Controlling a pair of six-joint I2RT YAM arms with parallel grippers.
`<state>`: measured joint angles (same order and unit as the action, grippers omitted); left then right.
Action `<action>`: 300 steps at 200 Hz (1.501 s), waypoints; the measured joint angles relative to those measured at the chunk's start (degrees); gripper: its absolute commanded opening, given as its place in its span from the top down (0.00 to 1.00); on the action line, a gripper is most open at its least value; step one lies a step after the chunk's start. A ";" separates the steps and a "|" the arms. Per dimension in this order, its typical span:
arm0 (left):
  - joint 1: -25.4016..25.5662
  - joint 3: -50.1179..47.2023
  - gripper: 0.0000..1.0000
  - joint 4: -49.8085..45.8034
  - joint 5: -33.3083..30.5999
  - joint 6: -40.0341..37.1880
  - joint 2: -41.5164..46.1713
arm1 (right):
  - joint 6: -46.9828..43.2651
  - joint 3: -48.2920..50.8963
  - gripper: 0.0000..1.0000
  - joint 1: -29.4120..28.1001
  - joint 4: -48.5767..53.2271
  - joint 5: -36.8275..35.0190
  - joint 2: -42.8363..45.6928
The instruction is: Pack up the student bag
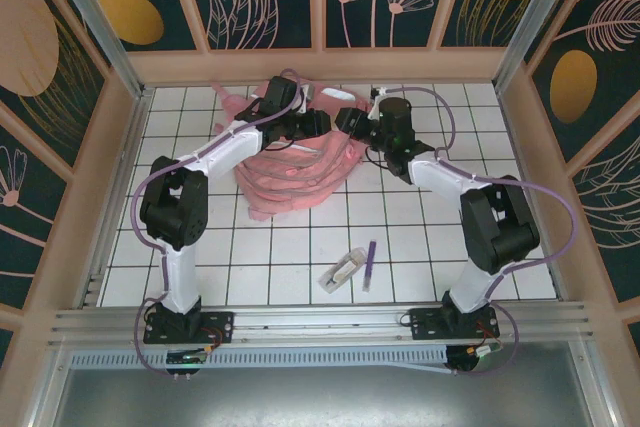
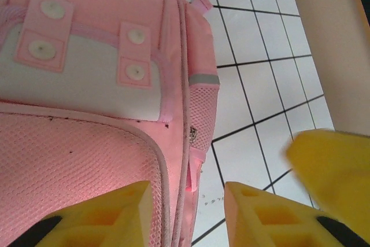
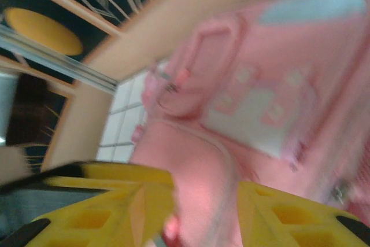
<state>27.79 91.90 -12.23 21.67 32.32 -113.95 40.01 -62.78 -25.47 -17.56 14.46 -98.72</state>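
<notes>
The pink student bag [image 1: 290, 175] lies on the tiled table at the back centre, under both grippers. My left gripper [image 1: 318, 125] hangs over its upper right part. In the left wrist view my left gripper [image 2: 186, 192] is open; the bag's [image 2: 87, 85] piped side seam and a small pink zip pull [image 2: 196, 169] show in the gap, untouched. My right gripper [image 1: 345, 122] is close beside the left. The right wrist view is blurred. There my right gripper [image 3: 206, 186] has its jaws apart, with a bulge of the bag [image 3: 202, 160] showing between the fingers.
A small clear-and-white packet [image 1: 342, 270] and a purple pen [image 1: 369, 265] lie on the tiles near the front, between the arm bases. Wooden walls close in the table at the back and sides. A yellow finger [image 2: 335, 172] of the right gripper shows blurred in the left wrist view.
</notes>
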 measured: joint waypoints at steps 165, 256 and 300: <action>-0.48 -31.23 0.62 -2.14 -0.39 -24.33 22.91 | 0.76 -15.13 0.46 -0.90 29.11 7.87 -13.31; -0.48 -35.12 0.63 1.70 -1.01 -28.70 19.47 | 0.61 -17.00 0.46 -1.86 31.28 7.41 -13.31; -1.64 -35.12 0.68 2.99 -3.58 -29.33 19.32 | 0.63 -17.00 0.41 -2.23 31.63 5.99 -13.29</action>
<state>26.15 56.77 -9.23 18.09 2.98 -94.63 40.64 -79.79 -27.70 14.06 20.45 -112.01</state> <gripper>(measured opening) 0.331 0.573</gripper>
